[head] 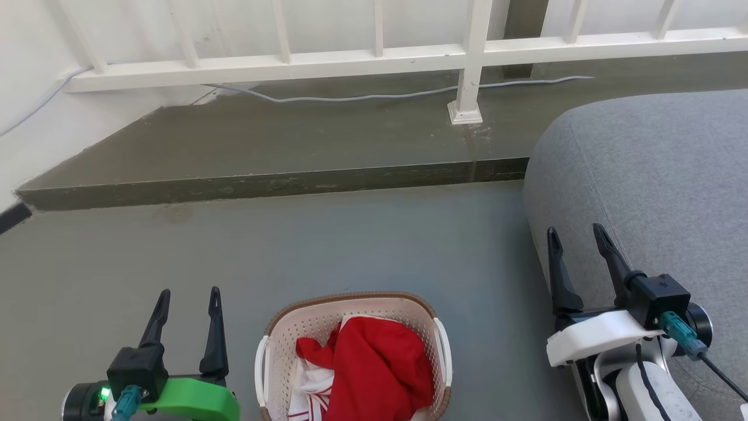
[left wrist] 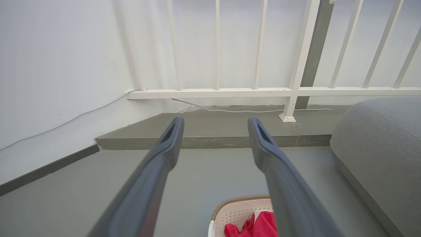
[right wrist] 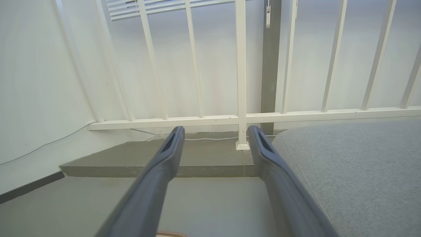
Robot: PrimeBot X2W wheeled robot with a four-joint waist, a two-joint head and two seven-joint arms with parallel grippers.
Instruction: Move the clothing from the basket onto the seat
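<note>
Your left gripper and right gripper both stand spread and empty, either side of the basket. The clothing lies heaped inside it; the seat waits at right, likely for a short carry.

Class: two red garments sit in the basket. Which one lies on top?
The plain red garment lies on top; the jersey under it shows white stripe trim, peeking out at the basket's left.
</note>
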